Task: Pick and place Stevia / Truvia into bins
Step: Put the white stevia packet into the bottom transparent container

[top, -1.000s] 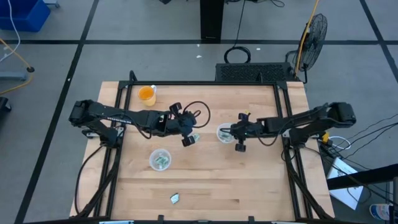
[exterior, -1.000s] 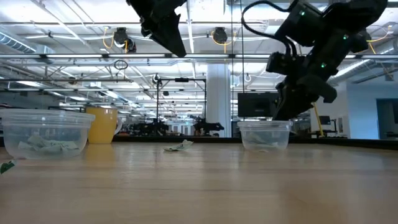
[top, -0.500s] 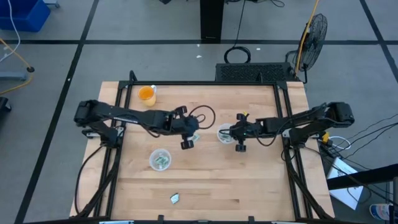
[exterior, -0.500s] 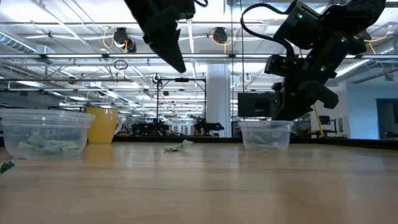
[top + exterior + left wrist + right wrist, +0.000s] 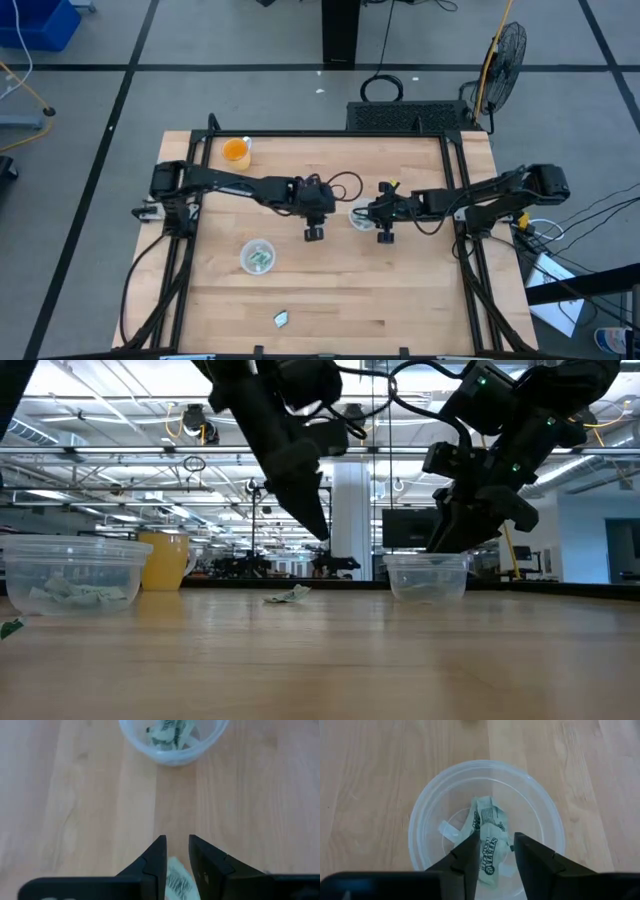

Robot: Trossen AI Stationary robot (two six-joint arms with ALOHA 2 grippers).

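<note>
A Stevia sachet (image 5: 176, 879), pale green and white with dark print, shows only in the left wrist view, lying on the tabletop (image 5: 75, 810) below the left gripper (image 5: 176, 845)'s narrowly parted jaws, its long axis running along them. In the high view that gripper (image 5: 314, 232) hides it at frame centre. The right gripper (image 5: 496, 840), jaws narrowly parted and empty, hangs over a clear cup (image 5: 427, 805) holding crumpled sachets (image 5: 487, 832).
</note>
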